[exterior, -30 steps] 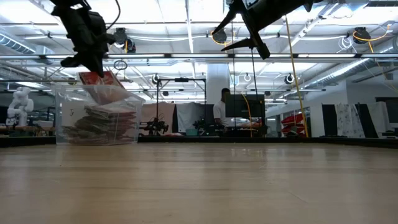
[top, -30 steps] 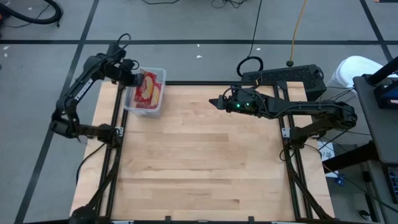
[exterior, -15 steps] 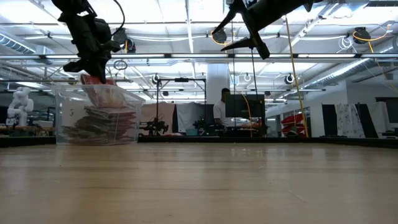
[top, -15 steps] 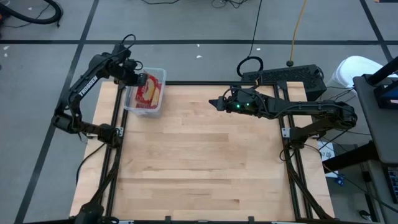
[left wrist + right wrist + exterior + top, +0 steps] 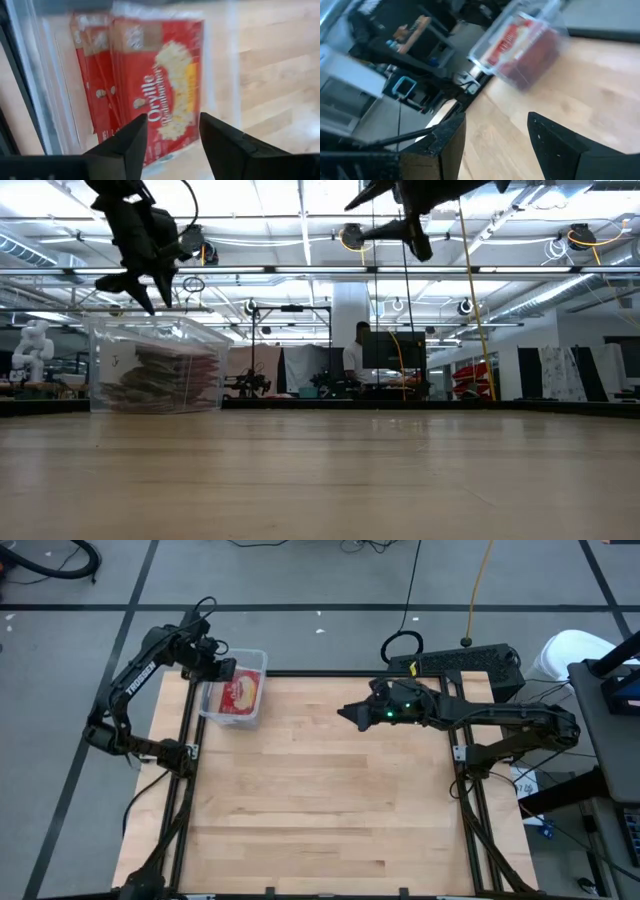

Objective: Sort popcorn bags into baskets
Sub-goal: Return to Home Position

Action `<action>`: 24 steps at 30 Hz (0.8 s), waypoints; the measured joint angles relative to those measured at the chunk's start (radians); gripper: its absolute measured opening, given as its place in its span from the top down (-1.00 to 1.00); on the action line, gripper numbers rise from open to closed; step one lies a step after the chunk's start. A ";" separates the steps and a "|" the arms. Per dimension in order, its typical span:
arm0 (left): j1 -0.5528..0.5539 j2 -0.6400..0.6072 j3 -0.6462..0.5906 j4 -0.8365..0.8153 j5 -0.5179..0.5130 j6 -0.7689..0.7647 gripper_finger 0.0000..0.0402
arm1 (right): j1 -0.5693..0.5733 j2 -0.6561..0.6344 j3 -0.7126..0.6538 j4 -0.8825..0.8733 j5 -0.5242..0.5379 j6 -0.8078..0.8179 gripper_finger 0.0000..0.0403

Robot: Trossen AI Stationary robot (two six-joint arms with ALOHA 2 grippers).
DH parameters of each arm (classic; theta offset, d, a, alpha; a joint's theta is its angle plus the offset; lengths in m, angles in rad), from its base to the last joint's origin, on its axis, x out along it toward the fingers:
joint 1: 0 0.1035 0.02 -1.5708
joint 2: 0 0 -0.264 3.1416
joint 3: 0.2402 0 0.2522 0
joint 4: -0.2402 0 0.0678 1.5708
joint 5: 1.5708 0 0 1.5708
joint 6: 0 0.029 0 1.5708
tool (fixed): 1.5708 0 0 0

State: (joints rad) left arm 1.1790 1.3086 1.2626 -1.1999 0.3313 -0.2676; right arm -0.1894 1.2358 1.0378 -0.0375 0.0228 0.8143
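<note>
Both sets of jaws stood apart and empty, with the bags (image 5: 240,694) stacked in the tub (image 5: 262,668) at the table's far left corner. Your left gripper (image 5: 224,668) hung just above the tub's rim, so a low pull-back could have clipped the wall and shoved it. Your right gripper (image 5: 347,713) hovered high, well apart.

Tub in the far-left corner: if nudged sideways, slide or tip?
Probably slides: the tub sits low and wide, with bags stacked well over halfway up, so likely bottom-heavy. Smooth plastic on smooth wood may offer little grip. It stands right at the table corner, so an outward push could drop it off.
</note>
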 joint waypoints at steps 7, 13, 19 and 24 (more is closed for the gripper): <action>-0.129 -0.073 0.172 0.002 -0.014 0.061 0.27 | -0.014 -0.132 0.000 -0.030 -0.077 -0.231 -0.02; -0.285 -0.140 0.243 -0.001 -0.043 0.156 0.61 | -0.029 -0.240 0.000 -0.138 -0.128 -0.375 0.12; -0.392 -0.202 0.243 0.001 -0.037 0.039 0.82 | -0.027 -0.317 0.000 -0.208 -0.130 -0.515 0.43; -0.536 -0.216 0.238 0.081 -0.071 0.008 0.96 | -0.027 -0.371 0.000 -0.234 -0.131 -0.648 0.68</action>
State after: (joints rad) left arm 0.6432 1.0925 1.5002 -1.1188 0.2604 -0.2595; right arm -0.2169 0.8644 1.0378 -0.2720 -0.1078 0.1665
